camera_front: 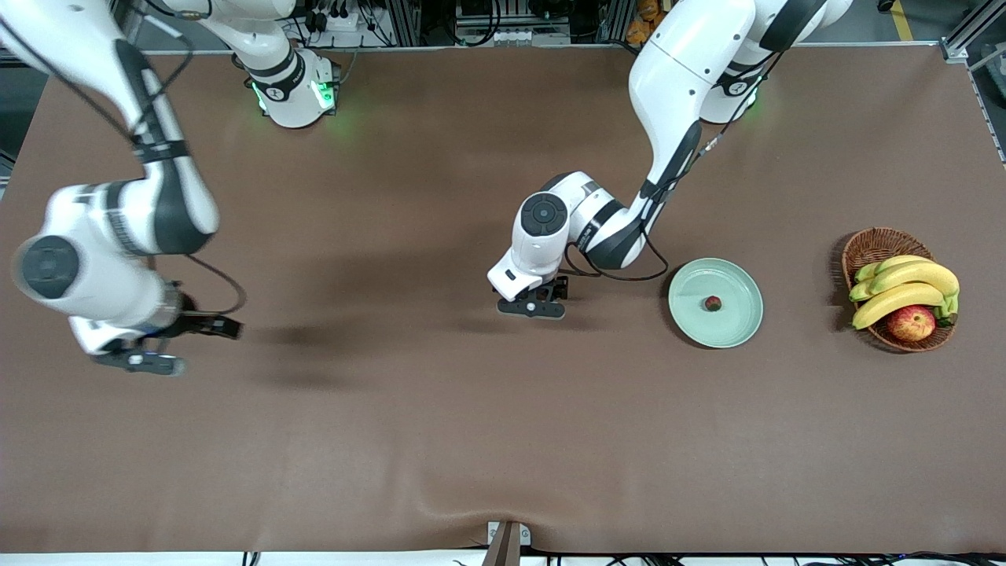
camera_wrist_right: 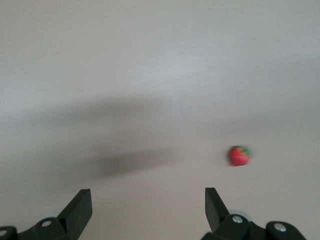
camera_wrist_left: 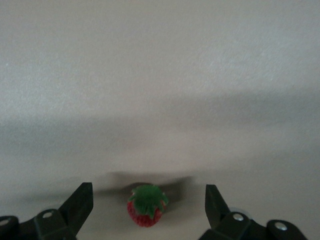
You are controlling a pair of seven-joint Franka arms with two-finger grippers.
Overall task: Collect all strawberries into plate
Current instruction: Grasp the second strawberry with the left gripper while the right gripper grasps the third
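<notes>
- On the brown table point(camera_front: 440, 440), toward the left arm's end, the mint-green plate point(camera_front: 735, 326) holds one strawberry point(camera_front: 713, 303).
- Beside the plate, toward the middle of the table, the left gripper point(camera_wrist_left: 149, 207) is low over the table, fingers point(camera_wrist_left: 80, 202) spread around a second strawberry point(camera_wrist_left: 146, 206), not touching it.
- At the right arm's end, the right gripper point(camera_wrist_right: 148, 210) hangs over the table, fingers point(camera_wrist_right: 216, 202) spread wide and empty; a third strawberry point(camera_wrist_right: 239, 155) lies on the table near it.
- A wicker basket point(camera_front: 872, 248) with bananas point(camera_front: 904, 287) and an apple point(camera_front: 911, 323) stands beside the plate, at the table's end.
</notes>
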